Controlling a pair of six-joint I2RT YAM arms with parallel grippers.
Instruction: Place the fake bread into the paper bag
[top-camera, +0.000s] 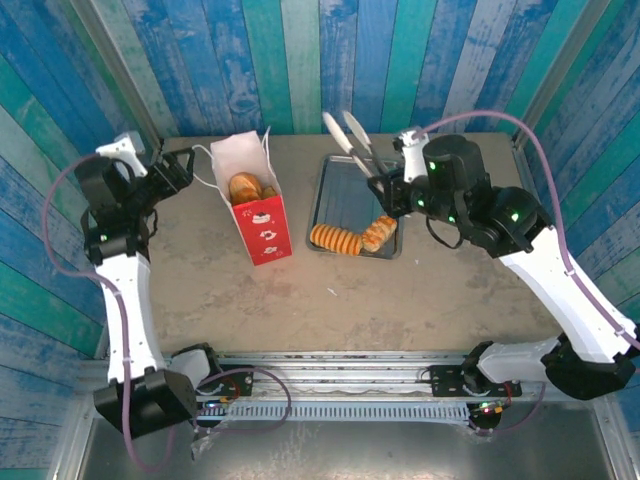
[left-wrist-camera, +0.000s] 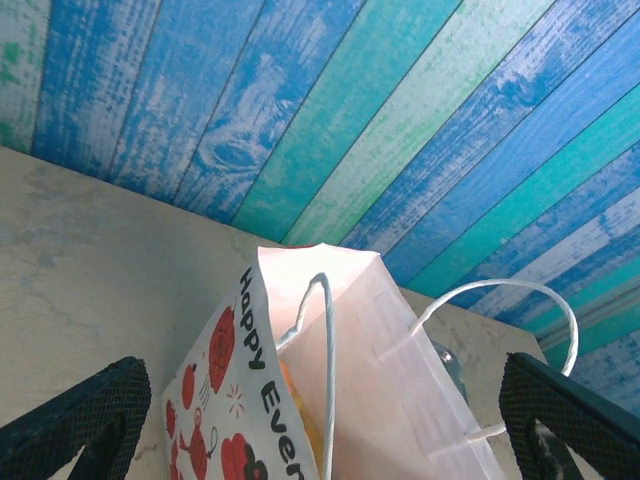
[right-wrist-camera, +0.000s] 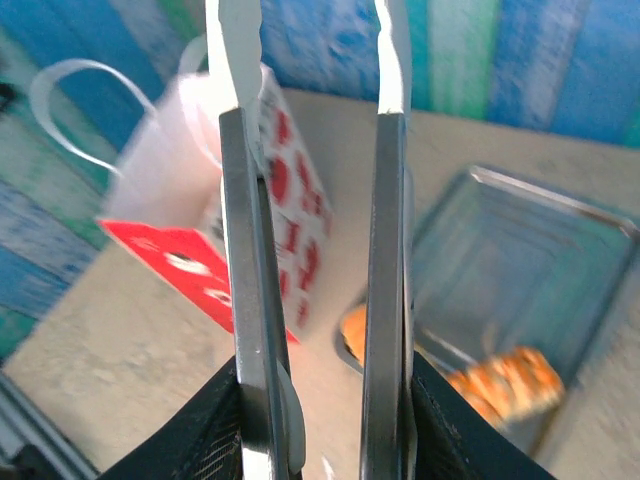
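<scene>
Top external view puts your fake bread (top-camera: 336, 239) in two places: a ridged loaf and a shorter pastry (top-camera: 379, 232) lie touching at the near end of the grey tray (top-camera: 345, 190), and a golden roll (top-camera: 245, 187) sits inside the paper bag (top-camera: 262, 225). That bag stands upright and open-mouthed just left of the tray, red panel toward you, white cord handles (left-wrist-camera: 327, 380) arching up.

Your right tool (top-camera: 390, 190) is clamped on a pair of metal tongs (top-camera: 345, 135). Their white-tipped arms stand a little apart, reaching past the tray's far edge with nothing between them. Your left tool (top-camera: 182, 168) hangs beside the bag's far left corner. On the left wrist camera its black fingers (left-wrist-camera: 90, 415) are spread wide, the bag ahead between them.

Everything rests on a mottled beige counter (top-camera: 420, 290), boxed in by walls (top-camera: 300, 60) of blue, teal and green painted planks.
</scene>
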